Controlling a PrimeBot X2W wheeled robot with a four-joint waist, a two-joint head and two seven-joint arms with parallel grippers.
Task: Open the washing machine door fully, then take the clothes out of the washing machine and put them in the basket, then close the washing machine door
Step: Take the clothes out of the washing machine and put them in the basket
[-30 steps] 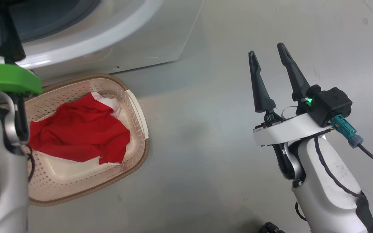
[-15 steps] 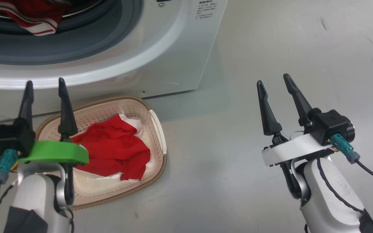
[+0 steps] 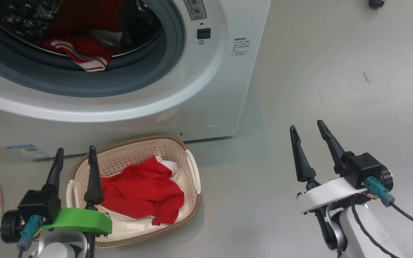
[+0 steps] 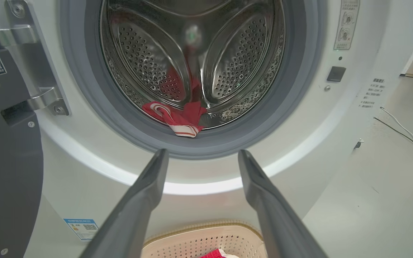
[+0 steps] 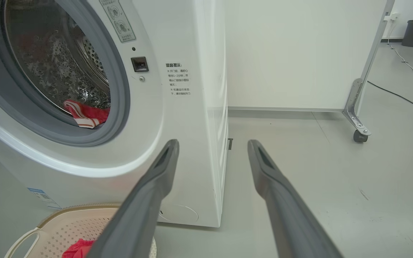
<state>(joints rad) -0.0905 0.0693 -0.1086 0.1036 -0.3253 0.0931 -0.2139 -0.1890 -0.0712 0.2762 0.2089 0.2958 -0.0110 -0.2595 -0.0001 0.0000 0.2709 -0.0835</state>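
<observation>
Cam tilted up: clothes [image 3: 84, 57] left in washing machine [image 3: 228, 71], more to fetch. Left end effector [image 3: 75, 149], right end effector [image 3: 306, 124] wide open, empty.

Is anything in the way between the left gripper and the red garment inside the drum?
Nothing visible. The washing machine door is swung aside to the left, the open left gripper faces the drum mouth, and the red garment lies at the drum's front lip.

Casing: big white front-loading washing machine [image 3: 235, 82], smooth, glossy
Drum: perforated steel drum [image 4: 228, 68], shiny
Seal: grey rubber seal [image 4: 84, 93], matt
Basket: cream perforated plastic basket [image 3: 138, 159], woven-look rim
Clothes: red cloth garments [image 3: 142, 191], soft, creased
</observation>
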